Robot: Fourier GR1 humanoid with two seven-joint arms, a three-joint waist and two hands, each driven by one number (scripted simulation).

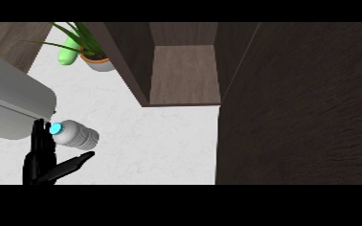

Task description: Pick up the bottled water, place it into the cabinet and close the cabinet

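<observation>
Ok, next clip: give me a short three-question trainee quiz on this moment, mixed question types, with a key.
1. True or false: the bottled water already stands inside the cabinet.
2. Which hand shows in the head view? A) left hand B) right hand C) both
3. Fill in: the cabinet door is ___.

Key
1. False: it stands on the counter, by the open left hand.
2. A
3. open; the shelf inside is visible.
</observation>
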